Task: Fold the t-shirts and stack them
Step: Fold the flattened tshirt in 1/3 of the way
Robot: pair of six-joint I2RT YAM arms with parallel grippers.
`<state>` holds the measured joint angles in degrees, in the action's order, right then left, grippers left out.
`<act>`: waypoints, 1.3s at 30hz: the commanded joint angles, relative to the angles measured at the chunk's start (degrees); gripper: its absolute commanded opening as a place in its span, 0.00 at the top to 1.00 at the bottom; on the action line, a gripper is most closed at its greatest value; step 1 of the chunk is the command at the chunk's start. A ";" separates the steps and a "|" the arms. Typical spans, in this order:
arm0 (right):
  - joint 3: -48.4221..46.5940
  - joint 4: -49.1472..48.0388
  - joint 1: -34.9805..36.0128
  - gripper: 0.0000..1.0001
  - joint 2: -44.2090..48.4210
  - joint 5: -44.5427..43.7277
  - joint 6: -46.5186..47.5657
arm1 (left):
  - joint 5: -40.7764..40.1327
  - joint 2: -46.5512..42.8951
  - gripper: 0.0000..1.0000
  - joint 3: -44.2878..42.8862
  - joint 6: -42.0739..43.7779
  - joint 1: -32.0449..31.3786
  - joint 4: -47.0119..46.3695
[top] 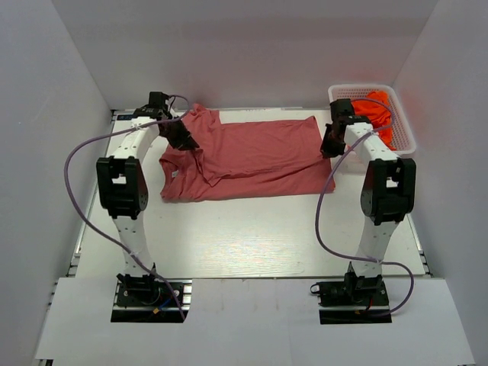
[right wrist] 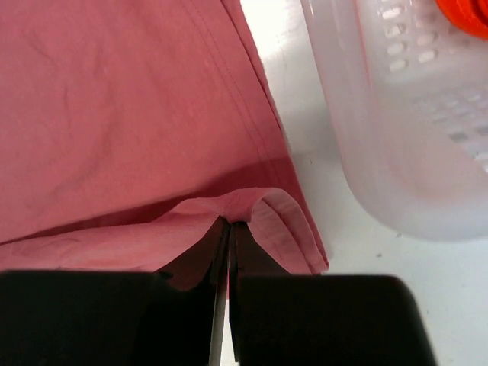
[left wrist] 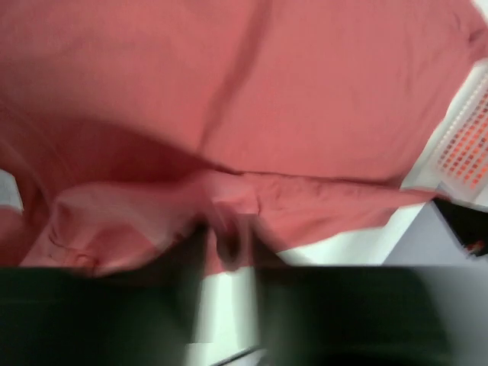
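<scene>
The rose-red t-shirt [top: 252, 156] lies across the far half of the table, partly folded over itself. My left gripper [top: 185, 142] is partly open over the shirt's left part near the sleeve; the left wrist view, blurred, shows cloth [left wrist: 229, 114] bunched between my fingers [left wrist: 200, 252]. My right gripper [top: 330, 149] is shut on the shirt's right hem; the right wrist view shows the hem [right wrist: 259, 206] pinched and lifted off the table. Orange t-shirts [top: 375, 110] lie in the basket at the far right.
A white perforated basket [top: 404, 136] stands at the far right corner, close beside my right gripper; its wall fills the right wrist view's upper right [right wrist: 381, 137]. White walls enclose the table on three sides. Purple cables loop off both arms.
</scene>
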<state>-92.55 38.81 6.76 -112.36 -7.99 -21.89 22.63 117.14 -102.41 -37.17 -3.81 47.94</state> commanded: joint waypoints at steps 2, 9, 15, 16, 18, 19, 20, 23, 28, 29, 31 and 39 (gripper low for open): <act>-4.65 -1.45 0.09 0.81 -1.90 1.48 4.39 | -2.50 6.77 0.29 -10.95 2.44 0.83 1.80; 1.05 -6.98 1.23 0.43 4.42 12.02 8.79 | -11.99 7.16 0.00 -19.54 7.98 0.83 11.12; 14.99 -10.06 2.38 0.10 13.72 14.32 7.22 | -19.02 -14.02 0.00 12.51 7.12 0.83 5.24; 16.25 -10.24 2.38 0.10 14.35 13.45 6.78 | -19.90 -19.53 0.00 16.33 6.59 0.83 4.10; 20.54 -10.07 2.29 0.10 16.71 11.43 4.93 | -22.36 -24.13 0.00 26.41 4.83 0.83 3.57; 21.44 -9.72 2.11 0.10 17.17 10.46 4.23 | -22.98 -26.07 0.00 29.34 3.78 1.35 3.56; 22.32 -9.45 1.85 0.10 17.87 8.36 3.35 | -24.12 -28.78 0.00 31.81 3.07 1.35 3.56; 26.01 -8.49 1.50 0.10 18.23 3.35 2.30 | -26.13 -31.35 0.00 40.95 0.35 2.58 1.29; 28.73 -9.80 -0.26 0.10 17.53 2.10 0.27 | -24.48 -32.68 0.03 46.33 -0.71 6.97 -5.22; 28.83 -10.76 -0.43 0.10 17.35 2.45 -0.34 | -23.70 -31.98 0.05 46.34 -0.71 7.50 -6.27; 29.10 -11.21 -1.40 0.10 16.47 3.59 -0.70 | -22.21 -30.32 0.13 46.34 -0.71 8.29 -8.73; 30.24 -14.37 -3.25 0.10 15.50 5.79 -1.40 | -13.84 -27.49 0.33 48.62 0.51 8.91 -19.47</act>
<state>-62.78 27.22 4.05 -96.49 -2.79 -22.35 4.64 90.72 -54.61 -37.23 4.91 34.72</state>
